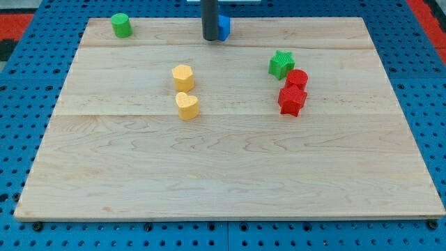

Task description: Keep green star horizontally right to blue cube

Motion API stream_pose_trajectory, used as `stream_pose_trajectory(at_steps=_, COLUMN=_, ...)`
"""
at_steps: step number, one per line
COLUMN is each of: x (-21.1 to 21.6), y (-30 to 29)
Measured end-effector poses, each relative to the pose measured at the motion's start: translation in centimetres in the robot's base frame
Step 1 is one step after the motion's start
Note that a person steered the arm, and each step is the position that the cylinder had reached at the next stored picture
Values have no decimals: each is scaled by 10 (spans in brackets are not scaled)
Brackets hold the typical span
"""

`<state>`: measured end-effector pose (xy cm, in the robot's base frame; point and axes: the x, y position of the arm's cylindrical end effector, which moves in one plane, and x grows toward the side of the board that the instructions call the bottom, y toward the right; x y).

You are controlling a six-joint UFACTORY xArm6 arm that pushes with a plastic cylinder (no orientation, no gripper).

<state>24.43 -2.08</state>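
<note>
Tip: my tip (210, 38) rests at the table's (223, 174) top edge, touching the blue cube's (224, 27) left side.
Hand: none fitted (a bare rod grasps nothing).
Green star (281, 64): right of centre, below the cube's row, against the red cylinder (297, 78) and red star (292, 100).
Handling: probably light, rigid and slippery; its points may make it spin.
Contact: push squarely on its lower side, towards the top edge.
</note>
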Motion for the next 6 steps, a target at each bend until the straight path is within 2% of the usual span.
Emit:
stream_pose_trajectory(at_steps=3, x=6, y=-18)
stream_pose_trajectory(at_steps=4, x=20, y=-18)
stream_pose_trajectory(at_steps=5, x=71, y=4)
stream_pose_trajectory(at_steps=6, x=107, y=70)
